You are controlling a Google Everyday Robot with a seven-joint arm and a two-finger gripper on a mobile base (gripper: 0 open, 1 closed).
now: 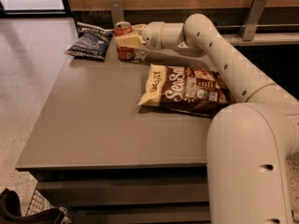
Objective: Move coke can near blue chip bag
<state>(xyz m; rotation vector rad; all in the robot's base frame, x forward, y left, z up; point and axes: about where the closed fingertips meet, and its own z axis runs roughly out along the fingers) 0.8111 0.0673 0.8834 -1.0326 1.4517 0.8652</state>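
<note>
Up front, the grey table [93, 125] carries a brown and cream bag [187, 90] lettered roughly "Sea Sa". At its far edge lies the blue chip bag [91, 42], its white print unreadable. Just right of it, the coke can [125, 53] stands upright, clasped by the gripper [124, 39].

The scene is lit evenly and fairly brightly from above. The strongest light is admitted at the upper left, where the floor [28, 78] is washed out almost to white. The matte table [93, 125] is lit without glare. Soft highlights are carried on the arm [224, 55]. A short, diffuse shadow is cast beneath the gripper [126, 41], which is closed on the can [125, 54] at the table's far edge. A thin shadow is laid under the brown bag [187, 90]. The table's front is left dark.
</note>
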